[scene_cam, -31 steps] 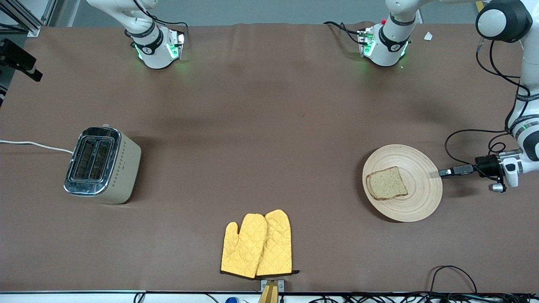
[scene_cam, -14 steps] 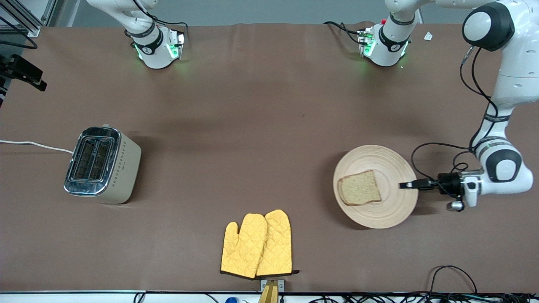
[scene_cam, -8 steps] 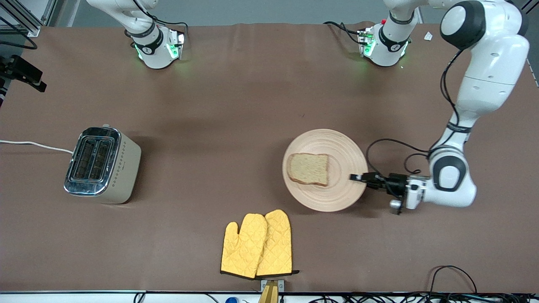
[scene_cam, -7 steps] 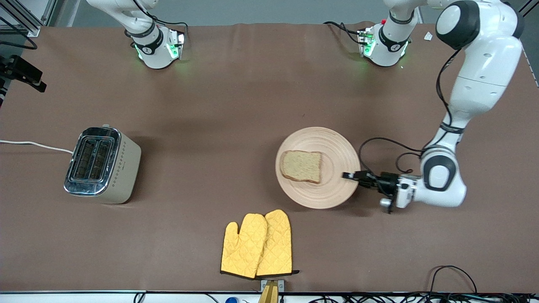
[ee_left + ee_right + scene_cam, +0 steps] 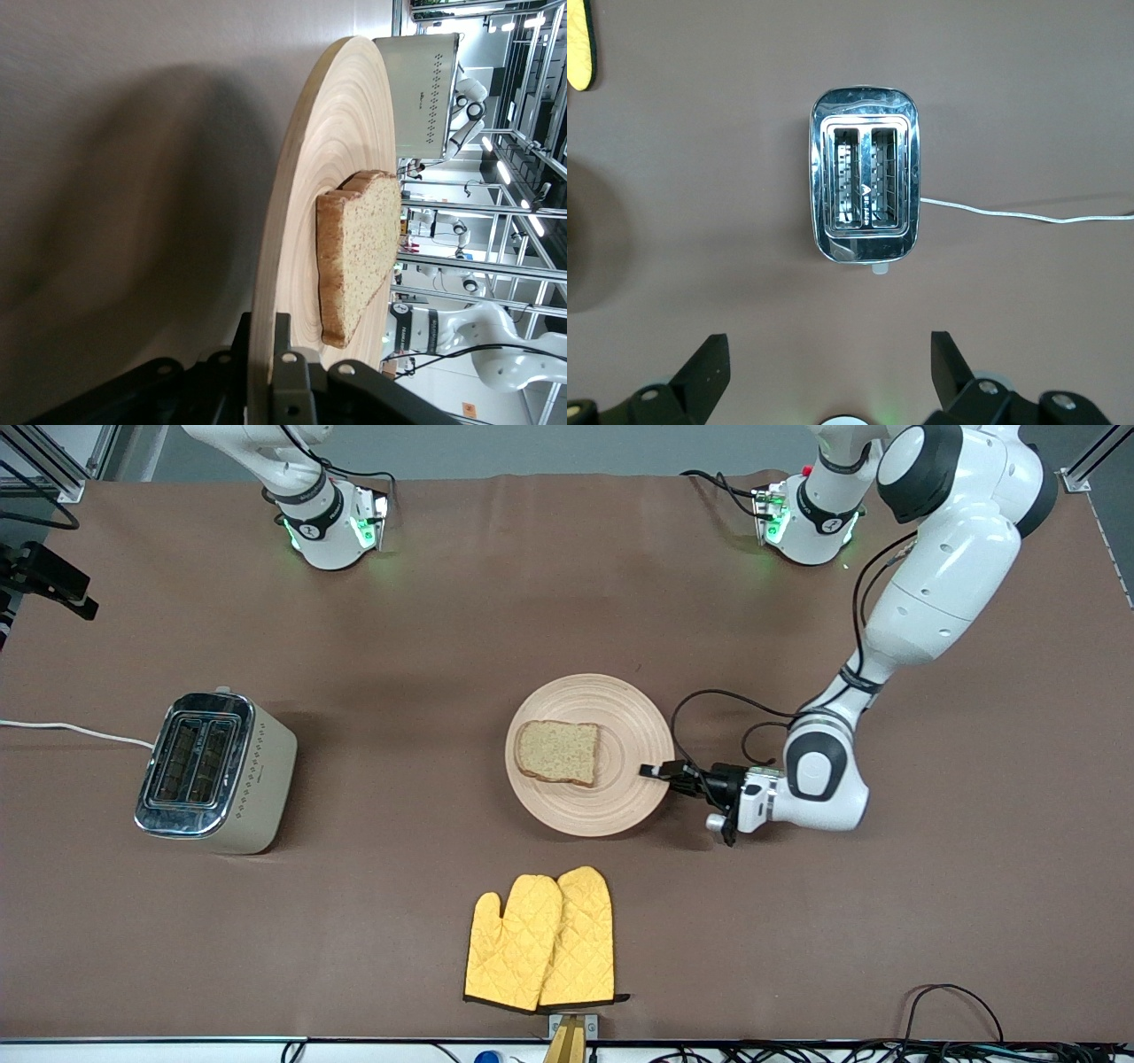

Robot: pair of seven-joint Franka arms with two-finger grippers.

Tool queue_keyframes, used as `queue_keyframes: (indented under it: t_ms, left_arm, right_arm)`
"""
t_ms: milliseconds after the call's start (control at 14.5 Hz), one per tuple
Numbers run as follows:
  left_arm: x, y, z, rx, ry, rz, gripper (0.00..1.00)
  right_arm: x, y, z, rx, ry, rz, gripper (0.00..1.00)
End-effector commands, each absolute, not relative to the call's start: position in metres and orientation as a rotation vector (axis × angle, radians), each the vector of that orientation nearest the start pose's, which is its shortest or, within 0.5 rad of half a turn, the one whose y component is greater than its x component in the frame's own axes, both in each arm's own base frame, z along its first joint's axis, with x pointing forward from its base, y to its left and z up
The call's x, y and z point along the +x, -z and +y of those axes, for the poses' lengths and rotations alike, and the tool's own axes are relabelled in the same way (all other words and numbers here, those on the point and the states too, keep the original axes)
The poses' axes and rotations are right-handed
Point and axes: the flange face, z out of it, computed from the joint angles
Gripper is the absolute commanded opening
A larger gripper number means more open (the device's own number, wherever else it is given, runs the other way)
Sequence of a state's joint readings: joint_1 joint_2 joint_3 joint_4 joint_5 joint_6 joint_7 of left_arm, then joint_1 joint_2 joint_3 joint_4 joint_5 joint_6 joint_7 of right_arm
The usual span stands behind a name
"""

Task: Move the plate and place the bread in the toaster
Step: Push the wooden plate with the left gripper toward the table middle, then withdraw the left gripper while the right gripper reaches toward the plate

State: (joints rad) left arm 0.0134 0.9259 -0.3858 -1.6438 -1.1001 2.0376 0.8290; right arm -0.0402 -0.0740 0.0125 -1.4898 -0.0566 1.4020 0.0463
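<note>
The plate [image 5: 589, 766] looks like pale, matt, ring-grooved wood; the bread [image 5: 557, 751] is rough and grainy; the toaster [image 5: 213, 772] has a glossy chrome top; the yellow mitts [image 5: 541, 939], lower centre, are quilted cloth.

**Hidden and cut-off parts**

In the left wrist view, the round pale-wood plate [image 5: 332, 133] runs out of the picture where the left gripper's [image 5: 275, 390] black fingers [image 5: 285, 388] clamp its rim, so the contact itself is only partly shown. The slice of brown wholegrain bread [image 5: 356, 252] covers the plate's middle.

In the right wrist view, the right gripper [image 5: 826, 376] shows only two spread black fingers [image 5: 704, 367], their bases cut by the picture's edge. The boxy chrome-topped toaster's [image 5: 865, 186] white cord [image 5: 1019, 214] leaves the frame, its plug unseen.

In the front view, the right arm's hand is partly cut off by the picture's left edge.
</note>
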Motion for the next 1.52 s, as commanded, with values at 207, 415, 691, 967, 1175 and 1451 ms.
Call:
queue_keyframes:
  t_ms: [207,415,691,967,1175,1451]
  left_arm:
    - [0.581,-0.107,-0.292,1.932,0.178,-0.283,0.03]
    - [0.577,-0.097,-0.297,1.959,0.180,-0.280,0.28]
    - [0.589,-0.107,-0.272,1.987,0.193,-0.196,1.00]
    - [0.641,-0.201,-0.210,2.204,0.239,-0.038,1.00]
    - [0.669,-0.273,-0.166,2.400,0.185,0.042,1.00]
    - [0.686,-0.380,-0.090,2.644,0.116,0.020,1.00]
  right_arm:
    - [0.509,-0.687,-0.015,-3.207,-0.011,0.105,1.00]
    - [0.509,-0.687,-0.014,-3.205,-0.013,0.102,1.00]
    - [0.509,-0.687,-0.016,-3.205,-0.014,0.107,1.00]
    - [0.510,-0.689,-0.015,-3.200,0.011,0.108,1.00]
    - [0.511,-0.690,-0.014,-3.196,0.018,0.106,1.00]
    - [0.525,-0.675,-0.002,-3.087,0.041,0.105,1.00]
